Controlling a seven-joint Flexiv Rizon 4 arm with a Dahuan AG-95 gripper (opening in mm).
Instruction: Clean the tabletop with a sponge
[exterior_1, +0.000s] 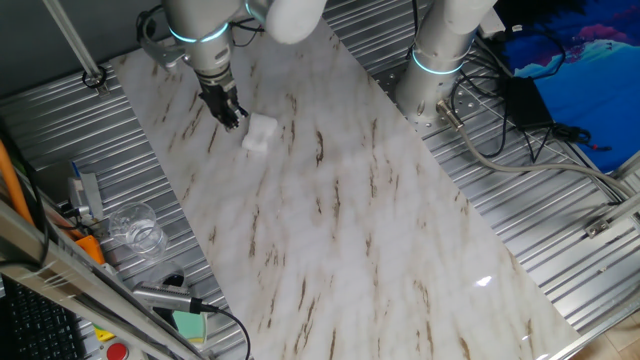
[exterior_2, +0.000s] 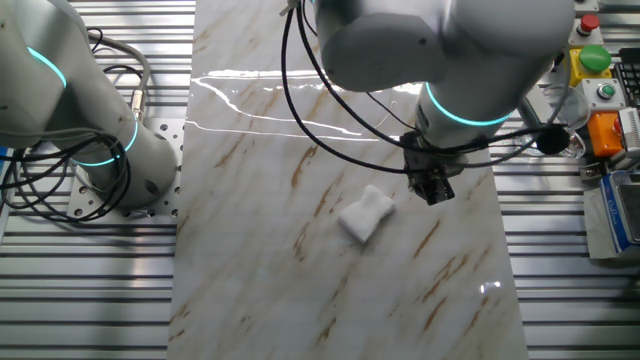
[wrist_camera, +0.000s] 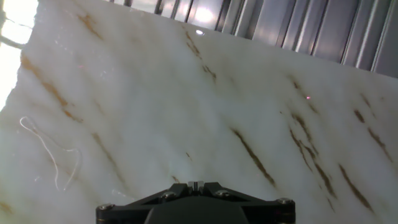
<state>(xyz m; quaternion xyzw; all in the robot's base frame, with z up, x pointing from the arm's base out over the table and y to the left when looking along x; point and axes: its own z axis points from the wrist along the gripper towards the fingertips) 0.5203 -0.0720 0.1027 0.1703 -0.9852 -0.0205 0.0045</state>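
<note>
The white sponge (exterior_1: 260, 133) lies loose on the white marble tabletop (exterior_1: 350, 220), toward its far end. It also shows in the other fixed view (exterior_2: 365, 215) as a crumpled soft block. My gripper (exterior_1: 231, 116) hangs just beside the sponge, apart from it, well above the slab; in the other fixed view my gripper (exterior_2: 433, 190) is to the sponge's right. In the hand view my gripper (wrist_camera: 196, 185) has its fingers pressed together with nothing between them, over bare tabletop (wrist_camera: 186, 93). The sponge is out of the hand view.
A second arm's base (exterior_1: 440, 60) stands on the ribbed metal surface (exterior_1: 520, 170) beside the slab, with cables. A clear glass dish (exterior_1: 135, 230), a pale green block with dark top (exterior_1: 188, 323) and tools lie off the slab's other side. A button box (exterior_2: 595, 60) sits there too.
</note>
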